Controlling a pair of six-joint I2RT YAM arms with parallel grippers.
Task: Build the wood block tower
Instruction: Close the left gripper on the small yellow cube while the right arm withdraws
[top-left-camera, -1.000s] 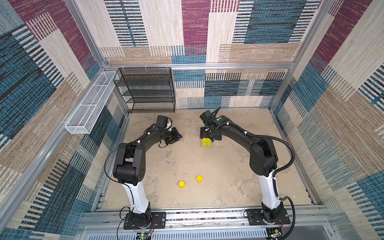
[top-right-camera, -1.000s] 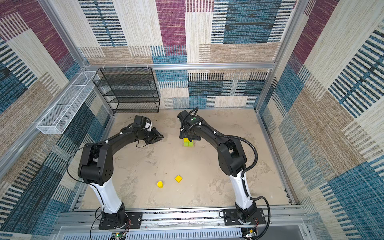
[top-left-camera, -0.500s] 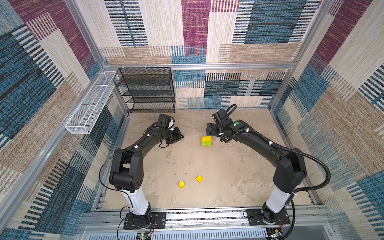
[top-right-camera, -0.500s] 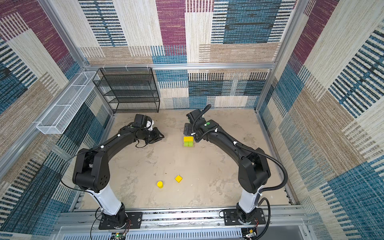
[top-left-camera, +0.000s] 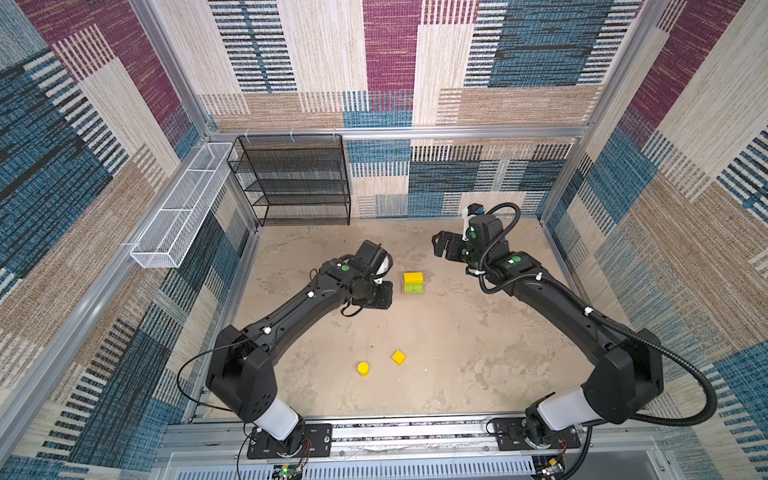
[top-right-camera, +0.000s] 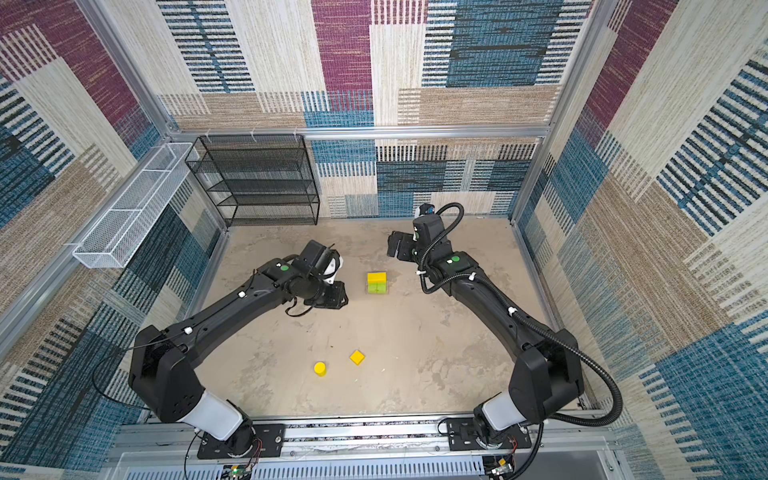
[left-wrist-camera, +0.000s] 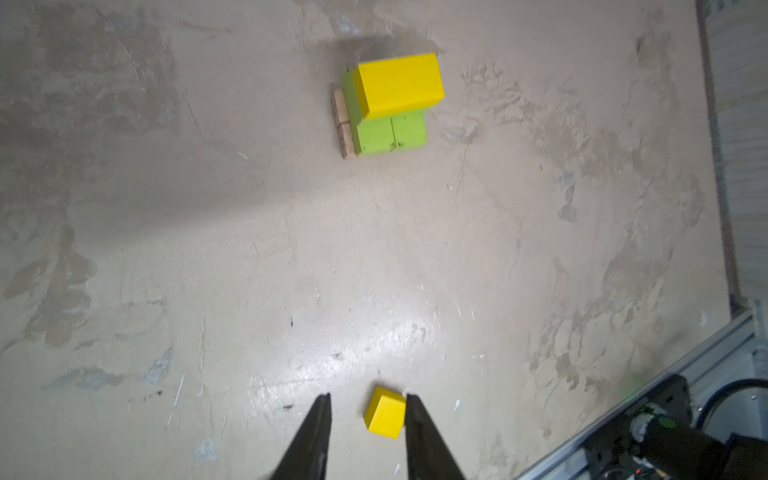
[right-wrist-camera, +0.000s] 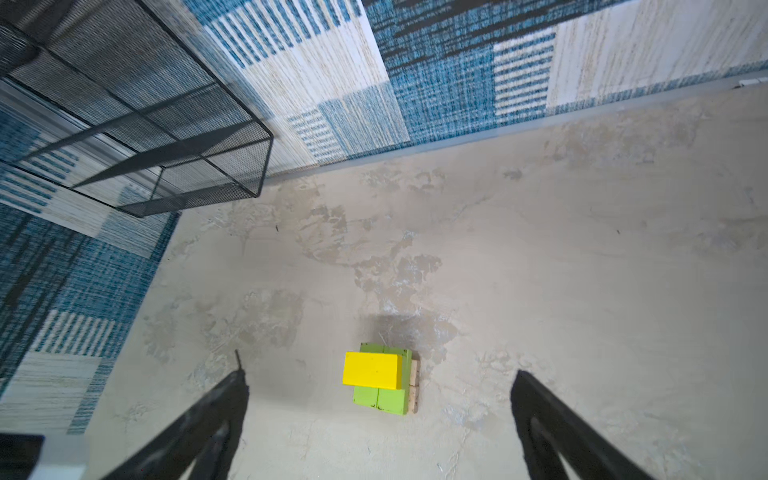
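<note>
We find the tower (top-left-camera: 413, 284) mid-floor: planks (left-wrist-camera: 340, 120), green blocks (left-wrist-camera: 390, 133), then a yellow bar (left-wrist-camera: 399, 85) covering only the 12 o'clock half. The cube (top-left-camera: 398, 357) lies at 6 o'clock of it, the cylinder (top-left-camera: 363, 368) at 7, both well apart. The left gripper (left-wrist-camera: 368, 397), at 9 o'clock, shows a narrow empty gap; the right gripper (right-wrist-camera: 379, 374), at 1 o'clock, stands wide and empty. Risks: narrow jaws could knock the cube aside; a careless placement could shift the off-centre bar
</note>
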